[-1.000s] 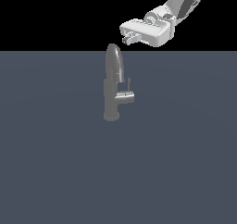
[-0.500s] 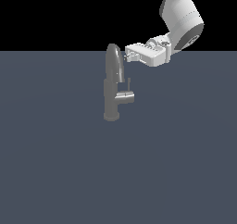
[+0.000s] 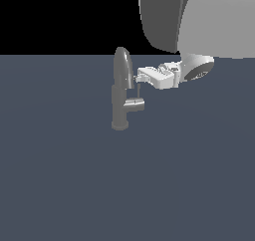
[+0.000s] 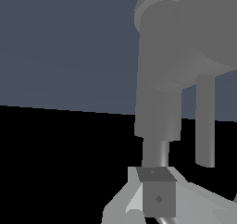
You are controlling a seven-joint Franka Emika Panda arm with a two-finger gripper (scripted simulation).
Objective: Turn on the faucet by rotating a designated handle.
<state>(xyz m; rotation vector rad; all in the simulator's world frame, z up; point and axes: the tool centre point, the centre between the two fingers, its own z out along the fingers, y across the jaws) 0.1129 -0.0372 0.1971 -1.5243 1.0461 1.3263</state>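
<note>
Currently: faucet (image 3: 121,93) upright on the grey floor (image 3: 124,185) | handle (image 3: 135,104) juts toward the exterior view's right, its thin pin rising from it | gripper (image 3: 138,77) reaches in sideways — fingertips at the pin's top, just beside the spout | jaw gap — cannot tell.

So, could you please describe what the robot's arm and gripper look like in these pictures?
The arm is a bulky, rounded light-grey shell with a darker shaded side, narrowing to a rounded wrist. The gripper is a white, blocky hand with short pale fingers. In the wrist view one finger ends in a dark grey square pad with a small diamond mark. No cables show.
</note>
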